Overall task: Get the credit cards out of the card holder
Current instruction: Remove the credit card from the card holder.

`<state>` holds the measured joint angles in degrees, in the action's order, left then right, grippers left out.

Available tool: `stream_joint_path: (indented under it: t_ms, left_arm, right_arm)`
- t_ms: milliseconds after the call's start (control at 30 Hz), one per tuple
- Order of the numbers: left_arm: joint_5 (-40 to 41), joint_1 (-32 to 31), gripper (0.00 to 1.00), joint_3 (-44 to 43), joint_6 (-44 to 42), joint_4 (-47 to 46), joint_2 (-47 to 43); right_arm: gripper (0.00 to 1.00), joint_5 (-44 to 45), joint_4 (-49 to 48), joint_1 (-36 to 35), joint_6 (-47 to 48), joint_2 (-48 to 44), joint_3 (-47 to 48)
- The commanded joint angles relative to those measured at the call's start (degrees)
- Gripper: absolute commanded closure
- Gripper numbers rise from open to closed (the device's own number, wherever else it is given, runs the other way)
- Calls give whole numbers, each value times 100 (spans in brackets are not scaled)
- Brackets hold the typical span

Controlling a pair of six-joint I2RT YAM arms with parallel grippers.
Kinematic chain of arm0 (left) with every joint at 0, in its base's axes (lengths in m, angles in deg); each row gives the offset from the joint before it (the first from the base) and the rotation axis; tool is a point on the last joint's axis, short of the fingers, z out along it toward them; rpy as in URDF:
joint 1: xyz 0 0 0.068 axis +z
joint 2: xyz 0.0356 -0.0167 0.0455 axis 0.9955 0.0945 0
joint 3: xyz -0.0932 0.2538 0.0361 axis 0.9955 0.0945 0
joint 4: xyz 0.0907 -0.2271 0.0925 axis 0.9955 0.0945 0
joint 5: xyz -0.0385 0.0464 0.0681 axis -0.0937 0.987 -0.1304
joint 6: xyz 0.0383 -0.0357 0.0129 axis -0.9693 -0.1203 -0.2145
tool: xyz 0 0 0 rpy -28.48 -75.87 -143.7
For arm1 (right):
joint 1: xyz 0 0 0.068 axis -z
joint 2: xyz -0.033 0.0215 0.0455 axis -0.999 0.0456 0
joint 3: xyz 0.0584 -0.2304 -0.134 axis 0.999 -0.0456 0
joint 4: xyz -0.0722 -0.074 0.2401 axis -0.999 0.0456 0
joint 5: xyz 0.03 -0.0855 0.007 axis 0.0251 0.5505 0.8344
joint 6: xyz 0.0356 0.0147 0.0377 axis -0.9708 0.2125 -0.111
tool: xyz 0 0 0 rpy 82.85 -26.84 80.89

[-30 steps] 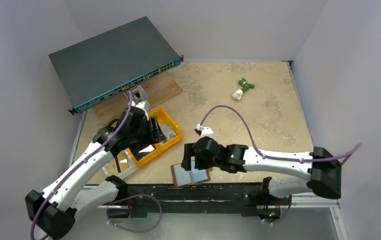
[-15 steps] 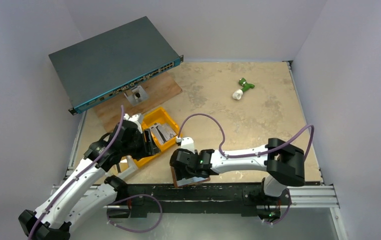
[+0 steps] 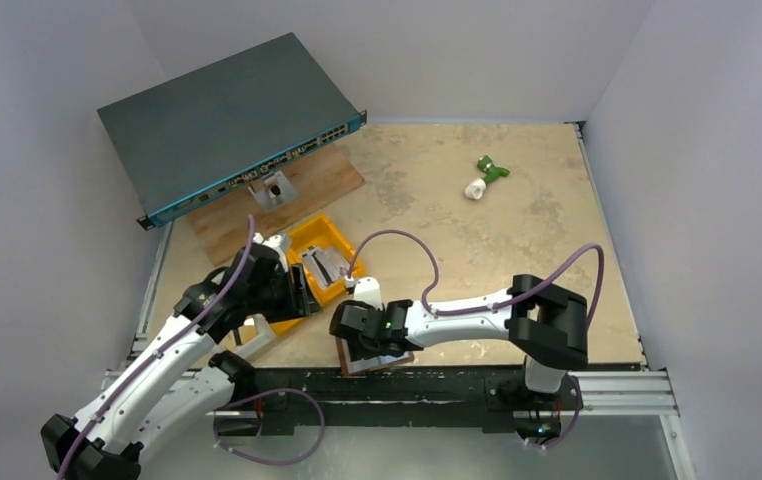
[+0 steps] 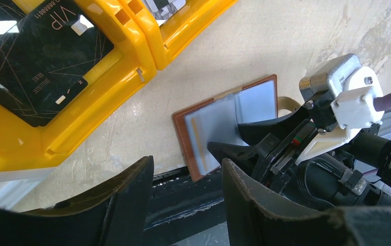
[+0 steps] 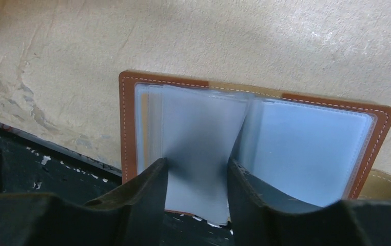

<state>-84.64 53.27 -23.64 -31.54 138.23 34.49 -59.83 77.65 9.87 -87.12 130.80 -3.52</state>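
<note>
Brown card holder (image 5: 127, 123) lies open, right fingers (image 5: 144, 202) seemingly closing on a plastic sleeve (image 5: 198, 138).

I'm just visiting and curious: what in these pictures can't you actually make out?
1. Top view: the right hand covers most of the wallet.
2. Right wrist view: the pale sheet between the fingers is blurred; gripped or not, unclear.
3. Left wrist view: the black card in the bin is cut off by the edge; its small print is unreadable.

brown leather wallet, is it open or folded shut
Open. The small brown leather bifold wallet lies spread flat on the beige table, both pale grey-blue inner halves facing up, one leaf lifted at the fold.
</note>
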Motion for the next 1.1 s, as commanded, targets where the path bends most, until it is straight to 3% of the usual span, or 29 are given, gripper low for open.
stream_joint_path:
  t_ms: [0, 200, 333, 533, 1067]
  left_arm:
    - [-255, -33, 50, 59, 18, -206, 91]
    - [-591, -99, 53, 329, 95, -534, 228]
    - [-625, -467, 56, 533, 330, -939, 492]
    - [-538, -1075, 65, 771, 763, -1705, 1167]
    - [-576, -1309, 66, 1066, 1000, -2352, 2126]
  right_arm:
    - [61, -69, 80, -12, -273, 253, -130]
    - [83, -328, -343, 65, -509, 145, -611]
    - [90, -573, -837, 212, -644, -50, -1102]
    - [95, -829, -1282, 382, -699, -149, -1465]
    - [100, -1242, -1867, 577, -743, -166, -1913]
